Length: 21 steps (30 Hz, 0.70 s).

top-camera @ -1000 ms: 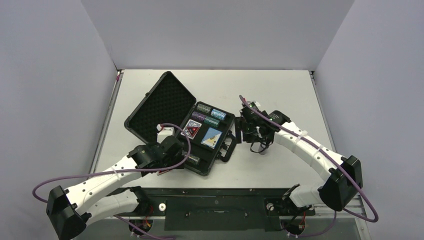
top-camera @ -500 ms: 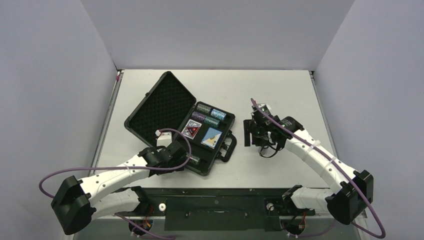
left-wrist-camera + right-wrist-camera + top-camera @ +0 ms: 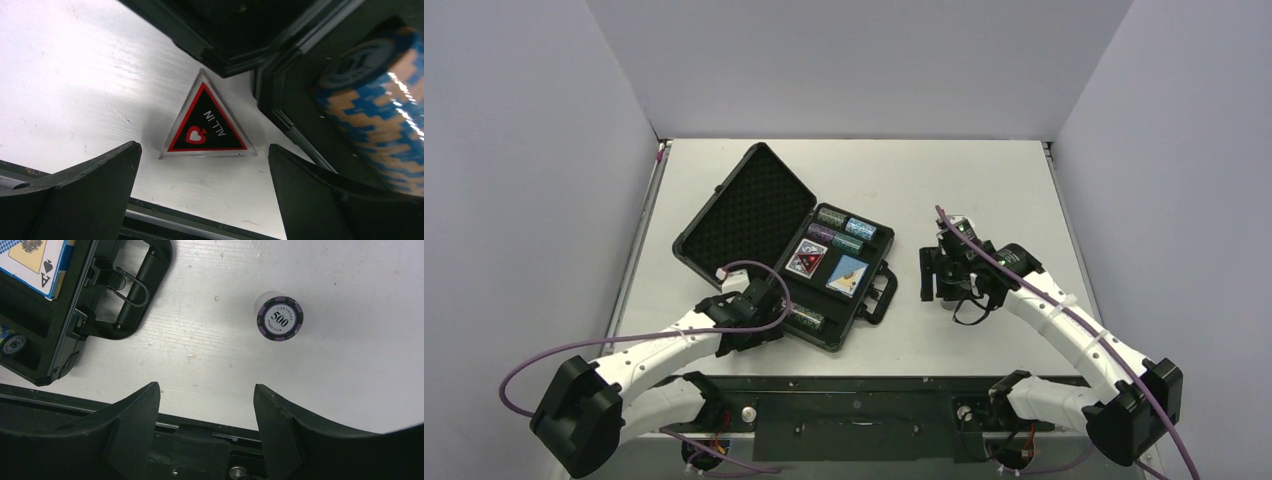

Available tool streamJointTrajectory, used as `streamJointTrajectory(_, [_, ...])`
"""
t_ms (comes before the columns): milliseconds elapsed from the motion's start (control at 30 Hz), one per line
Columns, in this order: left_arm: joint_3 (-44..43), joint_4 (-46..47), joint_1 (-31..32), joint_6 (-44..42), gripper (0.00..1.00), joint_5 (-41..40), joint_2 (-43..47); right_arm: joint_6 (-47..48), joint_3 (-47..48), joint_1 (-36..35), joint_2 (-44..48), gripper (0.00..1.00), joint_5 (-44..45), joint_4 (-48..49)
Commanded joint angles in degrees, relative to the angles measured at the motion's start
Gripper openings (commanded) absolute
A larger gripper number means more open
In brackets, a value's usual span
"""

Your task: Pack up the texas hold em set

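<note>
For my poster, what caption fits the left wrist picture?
Open left gripper above a red-and-black triangle lying beside the black case.

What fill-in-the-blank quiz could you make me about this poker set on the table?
1. The triangular marker lying on the table reads ____.
2. The purple chip stack standing on the table shows the number ____.
3. The lid of the black case stands ____.
Missing words: ALL IN; 500; open.
</note>
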<state>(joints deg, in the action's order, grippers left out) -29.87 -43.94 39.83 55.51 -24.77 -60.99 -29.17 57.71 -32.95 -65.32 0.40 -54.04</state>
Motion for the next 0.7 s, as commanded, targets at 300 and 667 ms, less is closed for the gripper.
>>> streamJointTrajectory(300, [-1.4,8.93,-3.36,-5.99,0.97,7.22,-8.43,-0.53,-2.6,0.98,4.4,0.64,0.04,0.2])
streamJointTrajectory(667, [-0.54,8.18,-3.08,-0.89,0.77,11.48,-7.86,-0.32,-3.66,1.82,4.35,0.63,0.04,0.75])
